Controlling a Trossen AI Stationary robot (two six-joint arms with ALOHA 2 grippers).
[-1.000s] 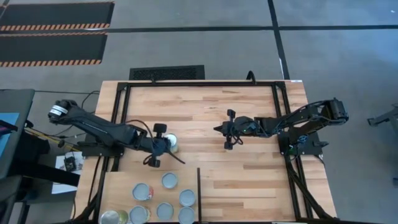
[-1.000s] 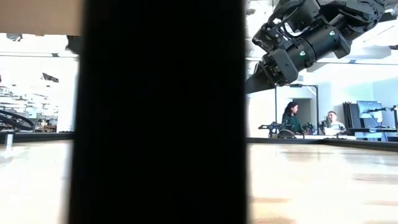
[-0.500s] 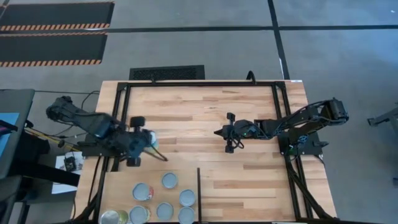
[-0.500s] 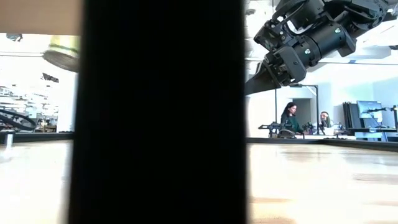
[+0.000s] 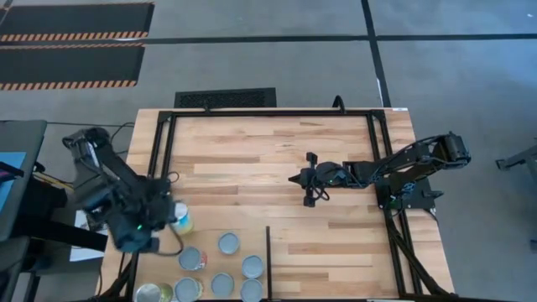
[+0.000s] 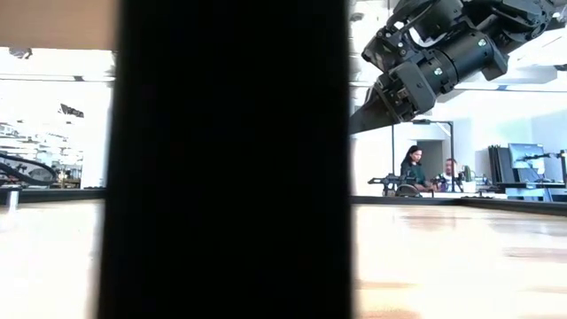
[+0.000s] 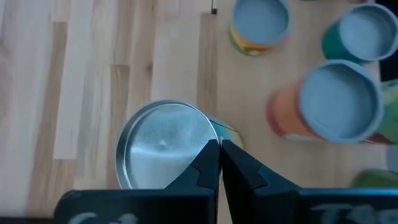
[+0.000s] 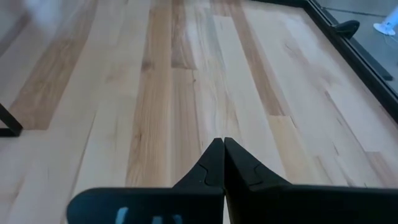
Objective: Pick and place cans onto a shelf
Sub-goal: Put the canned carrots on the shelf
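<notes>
My left gripper (image 5: 170,223) is shut on a can (image 5: 181,221) with a silvery top and a yellow-green label. It is over the far left corner of the pale wooden shelf (image 5: 159,252). The left wrist view shows the can (image 7: 163,149) beside the fingertips (image 7: 219,148). Several cans stand upright on the shelf, one with a red-orange label (image 7: 339,99). My right gripper (image 5: 294,178) is shut and empty above the table's middle, and it also shows in the low view (image 6: 359,124). My left gripper pinches the rim of the can's top (image 7: 210,132) between its two nearly closed fingers, on the side of the yellow-green label. The fingers come from above, pointing down. The can is tilted, top up. Its bottom is off the shelf.
The shelf's thin dark divider (image 5: 268,260) stands on its right edge and fills the middle of the low view (image 6: 226,159). A black frame (image 5: 277,112) runs around the plank tabletop. People sit in the room far beyond the table (image 6: 412,168).
My left gripper has swung with the can from the table's left middle toward the left and near edges, to the shelf's far left corner. The can was high and tilted half a second ago; it is still high and tilted now. My right gripper has kept still.
</notes>
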